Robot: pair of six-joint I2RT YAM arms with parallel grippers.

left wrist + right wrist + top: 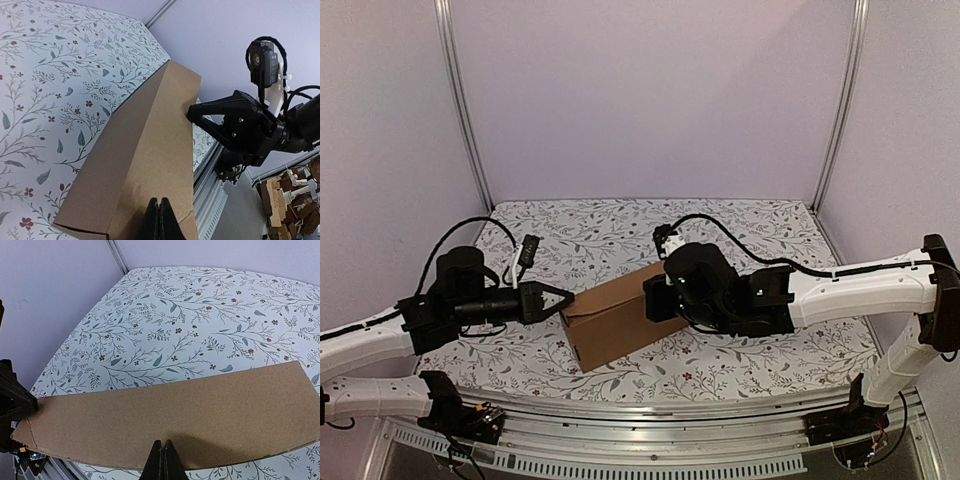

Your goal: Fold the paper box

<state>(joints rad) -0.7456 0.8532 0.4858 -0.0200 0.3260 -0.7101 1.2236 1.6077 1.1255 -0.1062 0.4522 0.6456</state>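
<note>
The paper box (615, 320) is a closed, tall brown carton lying slantwise on the floral cloth between my two arms. My left gripper (568, 301) is shut and empty, with its tip against the box's left end. In the left wrist view the joined fingers (158, 202) rest on the brown top panel (145, 150). At the box's right end, my right gripper (653, 300) is also shut, and its wrist hides much of it from above. The right wrist view shows those tips (163, 444) pressed on the lid (200, 410), holding nothing. The left wrist view has the right gripper (191, 111) touching the far end.
The floral tablecloth (740, 240) covers the table. A metal rail (650, 410) runs along the near edge. Two aluminium posts (460, 100) stand at the back corners against lilac walls. Black cables (480, 225) loop over both arms.
</note>
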